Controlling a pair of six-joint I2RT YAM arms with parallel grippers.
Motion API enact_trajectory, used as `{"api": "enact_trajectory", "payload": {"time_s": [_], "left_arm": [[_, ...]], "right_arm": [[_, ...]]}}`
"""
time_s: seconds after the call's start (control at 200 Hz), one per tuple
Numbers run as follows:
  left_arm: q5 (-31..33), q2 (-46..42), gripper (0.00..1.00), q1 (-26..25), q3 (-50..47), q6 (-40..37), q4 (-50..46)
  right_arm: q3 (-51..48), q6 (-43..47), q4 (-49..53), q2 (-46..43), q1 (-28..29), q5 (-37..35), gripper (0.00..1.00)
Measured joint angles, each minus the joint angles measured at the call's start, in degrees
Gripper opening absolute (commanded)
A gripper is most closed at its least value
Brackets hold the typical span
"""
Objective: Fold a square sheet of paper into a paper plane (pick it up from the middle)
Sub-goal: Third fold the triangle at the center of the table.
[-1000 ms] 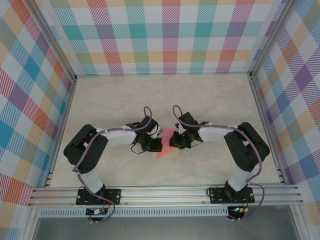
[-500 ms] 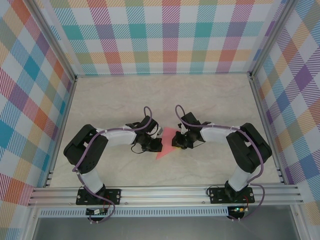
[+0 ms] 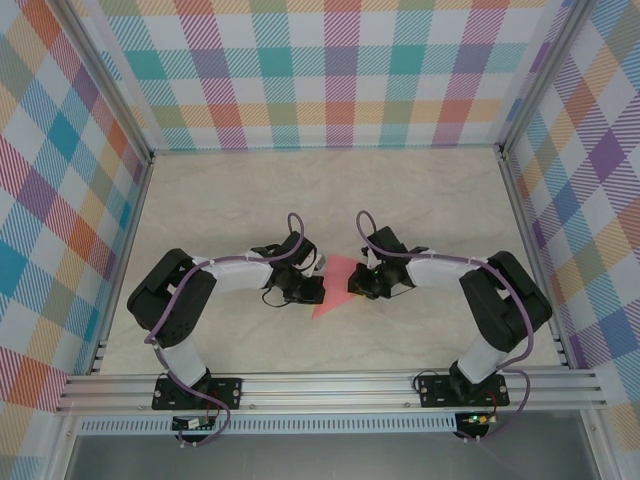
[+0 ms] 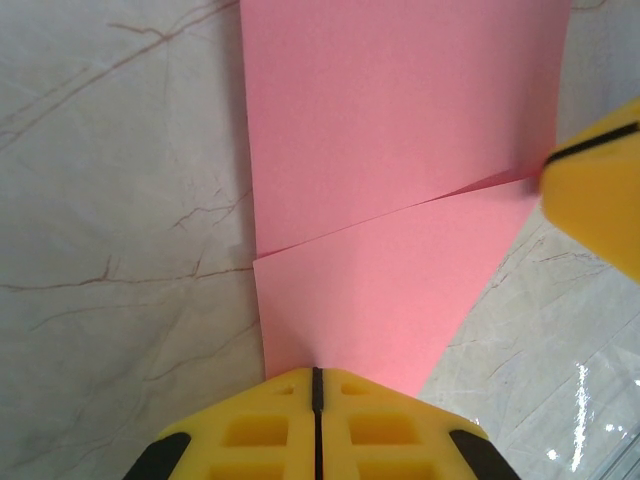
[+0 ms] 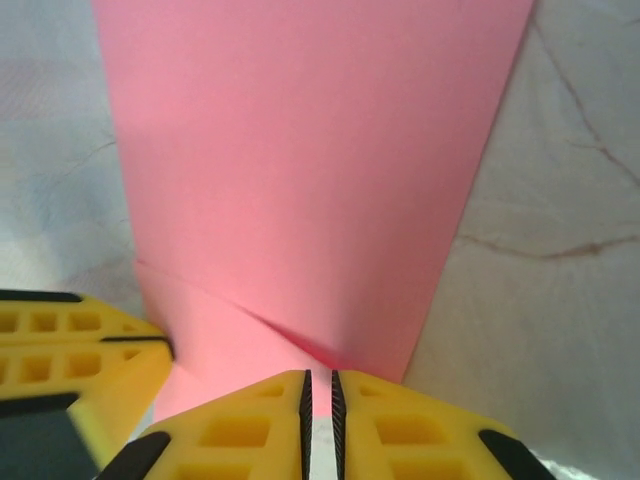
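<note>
Evidently left tool [image 4: 315,372] shut atop paper sheet [image 3: 335,290]; right tool [image 5: 318,378] narrowly open over flap's edge, contact hidden.

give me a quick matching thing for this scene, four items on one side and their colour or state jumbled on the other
Things:
1. paper
2. left tool
3. table
4. walls

Colour or state:
a. pale marbled stone look
b. yellow fingers, shut at the paper's edge
c. many-coloured plaid
d. pink, with a crease across it

Pairs: 1-d, 2-b, 3-a, 4-c
</note>
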State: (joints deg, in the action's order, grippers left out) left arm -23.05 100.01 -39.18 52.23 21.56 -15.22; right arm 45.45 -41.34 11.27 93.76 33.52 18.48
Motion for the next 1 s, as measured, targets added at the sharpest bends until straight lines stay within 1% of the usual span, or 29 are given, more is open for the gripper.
{"api": "enact_trajectory", "payload": {"time_s": [0.185, 0.34, 0.42, 0.59, 0.67, 0.765, 0.88, 1.0], "left_arm": [[0.0, 0.0, 0.08, 0.0, 0.0, 0.0, 0.0], [0.0, 0.0, 0.09, 0.0, 0.1, 0.0, -0.1], [0.0, 0.0, 0.12, 0.0, 0.1, 0.1, -0.2], [0.0, 0.0, 0.16, 0.0, 0.7, 0.8, -1.2], [0.5, -0.4, 0.23, 0.0, 1.4, 1.1, -3.0], [1.3, -2.1, 0.24, 0.0, 2.8, 1.6, -5.8], [0.9, -5.7, 0.22, 0.0, 3.6, 2.8, -6.0], [-2.0, -8.5, 0.15, 0.0, 3.5, 5.0, -4.3]], "right_arm": [[2.0, -0.3, -1.8, 0.1, 0.0, 2.5, 0.16], [1.8, -0.5, -4.2, 4.7, 0.0, 3.7, 0.15], [1.6, -0.7, -4.9, 5.9, -0.4, 4.7, 0.15], [1.1, -0.7, -5.9, 6.1, -0.4, 4.7, 0.15], [1.0, -0.6, -6.0, 6.1, -0.4, 4.5, 0.15], [1.0, -0.2, -5.9, 6.1, -0.4, 4.5, 0.15], [1.0, -0.1, -5.9, 6.1, -0.4, 4.5, 0.14], [1.0, 0.0, -5.9, 6.1, -0.4, 4.5, 0.14]]}}
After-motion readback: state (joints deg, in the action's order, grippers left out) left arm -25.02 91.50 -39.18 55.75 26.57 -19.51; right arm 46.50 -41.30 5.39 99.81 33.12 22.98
